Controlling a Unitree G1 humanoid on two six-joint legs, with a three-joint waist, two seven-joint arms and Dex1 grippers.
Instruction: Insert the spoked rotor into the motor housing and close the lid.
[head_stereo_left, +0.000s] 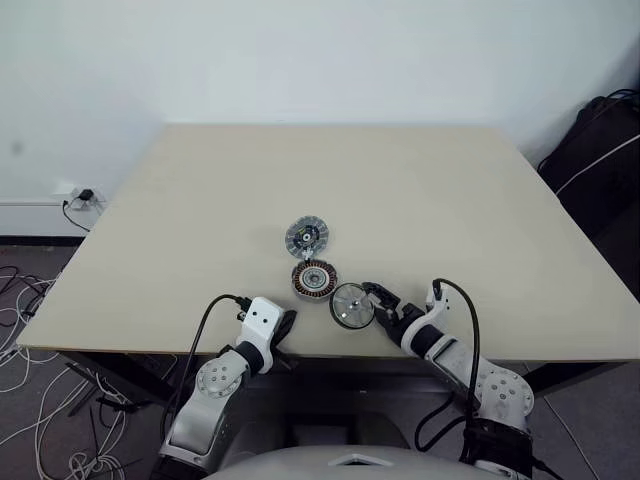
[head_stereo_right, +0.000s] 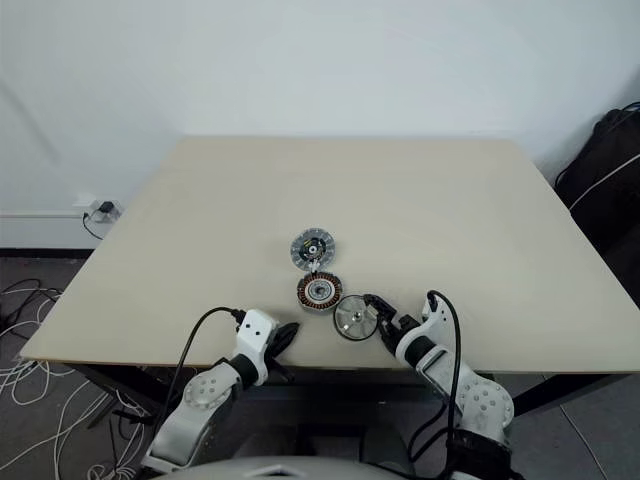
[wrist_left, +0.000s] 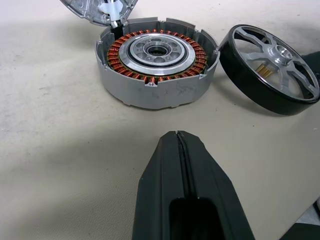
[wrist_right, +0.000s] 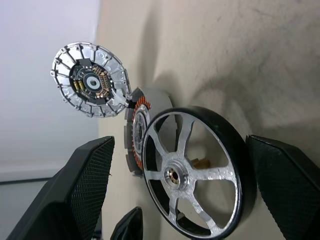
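Spoked rotor (head_stereo_left: 351, 305) tilted on edge, hub face toward R gripper (head_stereo_left: 383, 306), at 4 o'clock of motor housing (head_stereo_left: 314, 279). R fingers spread wide, flanking rotor; L gripper (head_stereo_left: 284, 330) closed, empty, angled toward housing.

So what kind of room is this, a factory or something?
More likely a lab or office test room than a factory: one plain pale table against a bare white wall, loose cables on the floor by a wall socket, and a few motor parts laid out for practice.
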